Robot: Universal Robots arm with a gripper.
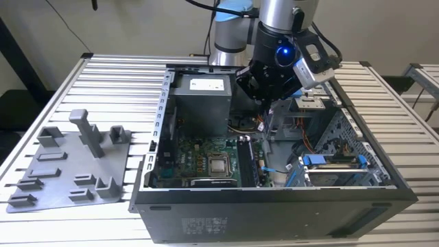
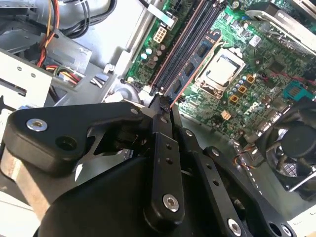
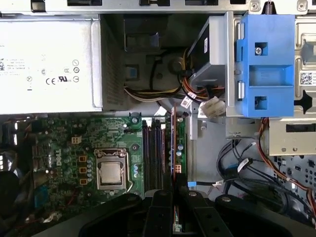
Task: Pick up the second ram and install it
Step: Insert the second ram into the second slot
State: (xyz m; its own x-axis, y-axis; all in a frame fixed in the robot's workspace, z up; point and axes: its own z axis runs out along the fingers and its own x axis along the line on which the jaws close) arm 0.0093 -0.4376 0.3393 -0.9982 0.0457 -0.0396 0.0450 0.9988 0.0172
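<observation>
First wrist view: the ram (image 3: 178,143) stands on edge between the closed fingers of the gripper (image 3: 174,197). It sits just beside the dark slots (image 3: 155,153) on the motherboard (image 3: 74,148), on the side away from the processor socket (image 3: 111,173). Whether its lower edge already touches a slot I cannot tell. In the second wrist view the gripper (image 2: 163,106) pinches one end of the ram (image 2: 190,66), and the board runs away from the fingers with its black chips and a thin orange edge showing. In the exterior view the gripper (image 1: 264,98) hangs inside the open case (image 1: 274,216), next to the power supply (image 1: 202,95), while the grey tray (image 1: 69,170) lies well apart on the table (image 1: 116,72).

The ram looks light, thin and stiff, but brittle. It would likely crack or tilt if pushed off-line, and its contact edge and chips are best left untouched. A grip across the flat faces near the top edge, as here, seems sound. Held at one end only, it may rock under pressure.

The power supply carries a pale label (image 3: 44,64) with rows of small print and approval marks. A white sticker (image 3: 307,78) with a code sits near the blue bracket (image 3: 266,64). White lettering is printed on the motherboard. No writing on the ram can be made out.
</observation>
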